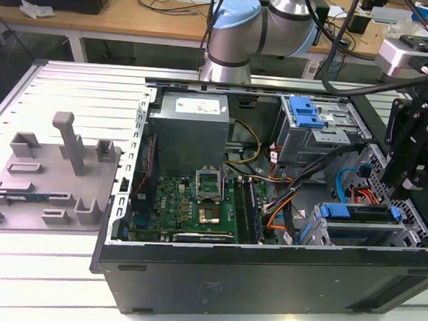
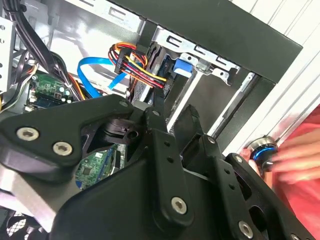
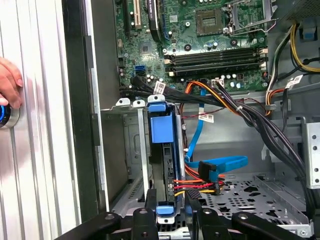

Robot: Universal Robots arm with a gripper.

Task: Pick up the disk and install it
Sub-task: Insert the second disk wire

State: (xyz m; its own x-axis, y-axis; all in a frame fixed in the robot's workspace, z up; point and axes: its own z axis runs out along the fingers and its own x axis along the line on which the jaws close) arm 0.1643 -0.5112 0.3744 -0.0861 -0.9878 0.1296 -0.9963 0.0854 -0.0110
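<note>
While a hand (image 3: 9, 82) touches a blue-ringed button (image 3: 4, 115) on the desk (image 3: 45, 150), gripper (image 3: 169, 212) sits over the disk (image 3: 162, 145), seated on edge in its drive cage (image 3: 125, 150); fingers (image 3: 200, 220) spread, gripping nothing.

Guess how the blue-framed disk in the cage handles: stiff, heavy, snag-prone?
Likely rigid: the disk shows a hard blue frame around a flat body. Probably dense for its size. Standing on edge in the metal cage, it may bind if pulled askew.

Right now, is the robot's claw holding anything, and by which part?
It is holding nothing. In the first wrist view the gripper sits at one end of the disk, which sits in the drive cage; it grips nothing.
</note>
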